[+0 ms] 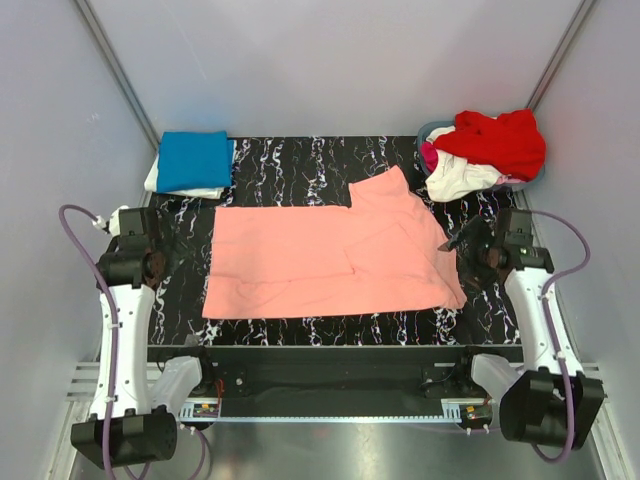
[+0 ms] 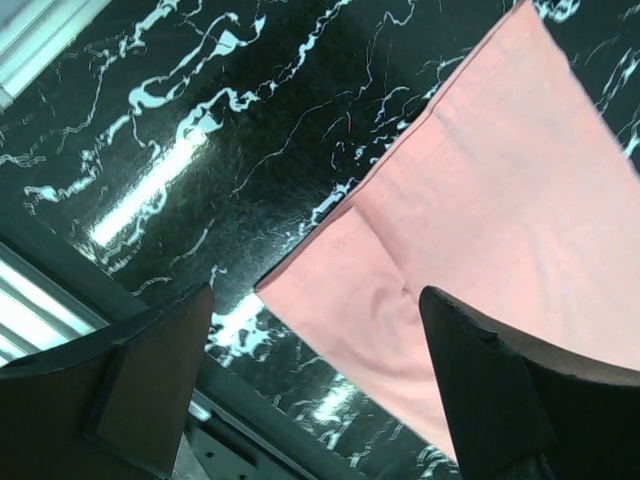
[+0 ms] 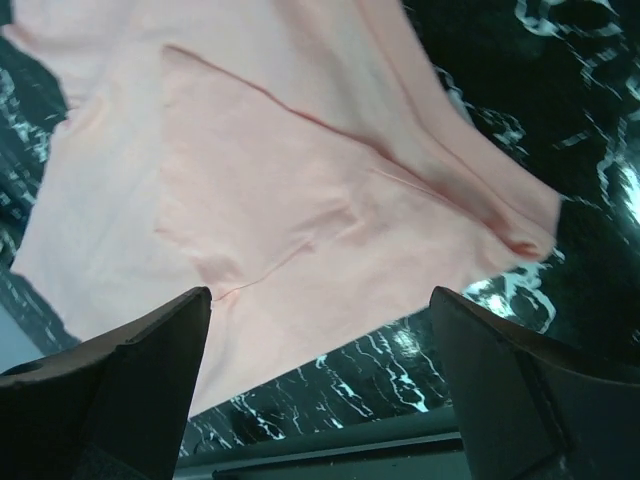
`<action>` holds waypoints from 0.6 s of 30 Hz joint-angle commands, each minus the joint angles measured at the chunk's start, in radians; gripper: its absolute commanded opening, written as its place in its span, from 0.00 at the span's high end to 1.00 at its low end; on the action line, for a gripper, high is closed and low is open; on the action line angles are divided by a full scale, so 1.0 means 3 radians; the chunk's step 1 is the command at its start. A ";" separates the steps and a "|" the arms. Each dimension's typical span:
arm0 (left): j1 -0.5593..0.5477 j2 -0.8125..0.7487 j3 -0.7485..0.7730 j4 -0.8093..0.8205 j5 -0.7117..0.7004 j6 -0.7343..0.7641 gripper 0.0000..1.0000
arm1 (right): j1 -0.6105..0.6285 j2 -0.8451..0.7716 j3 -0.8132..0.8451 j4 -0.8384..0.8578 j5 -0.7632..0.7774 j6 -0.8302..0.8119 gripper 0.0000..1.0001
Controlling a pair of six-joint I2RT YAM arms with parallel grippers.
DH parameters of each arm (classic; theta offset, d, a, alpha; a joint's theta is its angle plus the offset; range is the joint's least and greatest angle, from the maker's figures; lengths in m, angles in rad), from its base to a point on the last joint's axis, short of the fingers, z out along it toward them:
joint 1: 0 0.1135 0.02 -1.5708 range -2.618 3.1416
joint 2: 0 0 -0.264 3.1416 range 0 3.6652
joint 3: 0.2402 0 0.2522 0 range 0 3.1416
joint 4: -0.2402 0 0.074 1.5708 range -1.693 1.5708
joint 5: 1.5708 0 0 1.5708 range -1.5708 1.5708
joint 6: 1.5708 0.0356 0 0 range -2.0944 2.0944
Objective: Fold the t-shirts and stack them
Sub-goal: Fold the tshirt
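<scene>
Though it lies flat, salmon-pink t-shirt (image 1: 330, 262) looks creased nr middle.

Top view high above the near edge of the table (image 1: 280, 170), looking down on the salmon-pink shirt (image 1: 320, 265), left wrist view close over the shirt's left edge, right wrist view close over its right edge, all sharing that shirt

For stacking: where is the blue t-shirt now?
In the top view, the blue t-shirt lies folded at the far left corner of the table, atop a white t-shirt.
</scene>
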 commanded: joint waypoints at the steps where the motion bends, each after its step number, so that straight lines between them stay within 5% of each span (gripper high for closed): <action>1: 0.0025 0.0051 -0.0065 0.0233 0.0149 0.0556 0.09 | 0.0039 0.0326 0.0455 0.0448 -0.0355 -0.0332 0.04; 8: 0.0009 0.0118 -0.0265 0.0510 0.0242 0.0751 0.09 | 0.0605 0.1975 0.1993 0.0403 -0.0013 -0.0715 0.08; 18: 0.0015 -0.0102 -0.0357 0.0586 0.0191 0.0731 0.07 | 0.0709 0.4115 0.4554 -0.0081 0.0156 -0.1180 0.09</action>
